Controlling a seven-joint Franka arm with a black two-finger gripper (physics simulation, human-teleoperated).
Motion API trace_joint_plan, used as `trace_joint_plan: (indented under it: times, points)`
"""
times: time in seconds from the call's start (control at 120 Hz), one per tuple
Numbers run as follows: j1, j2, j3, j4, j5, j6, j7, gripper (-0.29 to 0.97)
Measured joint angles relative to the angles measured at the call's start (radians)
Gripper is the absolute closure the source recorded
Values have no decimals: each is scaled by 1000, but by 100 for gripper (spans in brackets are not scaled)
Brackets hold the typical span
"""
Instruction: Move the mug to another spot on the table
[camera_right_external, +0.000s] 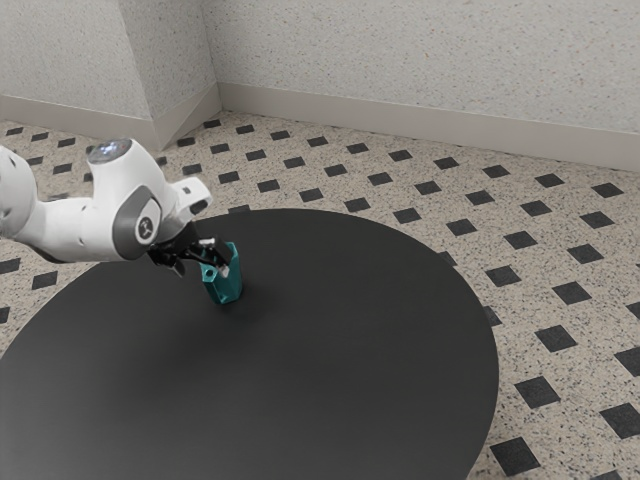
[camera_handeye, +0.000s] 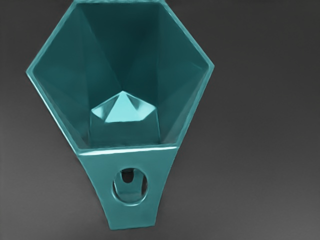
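A teal mug (camera_right_external: 226, 281) with a six-sided rim and a narrow base stands on the round black table (camera_right_external: 330, 370), toward the exterior view's left. My gripper (camera_right_external: 214, 257) hangs right over the mug's top, at rim height. In the wrist view the mug (camera_handeye: 120, 85) lies directly under my hand. I look down into its empty inside, and its flat handle (camera_handeye: 131, 192) with an oval hole sticks out from one side of the rim.
The table top stretches wide toward the exterior view's right and front with nothing else on it. Its far edge curves close behind the mug. Beyond it is a checkered floor (camera_right_external: 480, 200) and pale walls.
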Motion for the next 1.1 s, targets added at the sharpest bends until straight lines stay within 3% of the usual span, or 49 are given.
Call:
trace_joint_plan:
  times: [0.758,1.1]
  points:
    - [30,131,-2,18,-20,135,19,6]
    - [30,161,-11,43,-94,146,22,15]
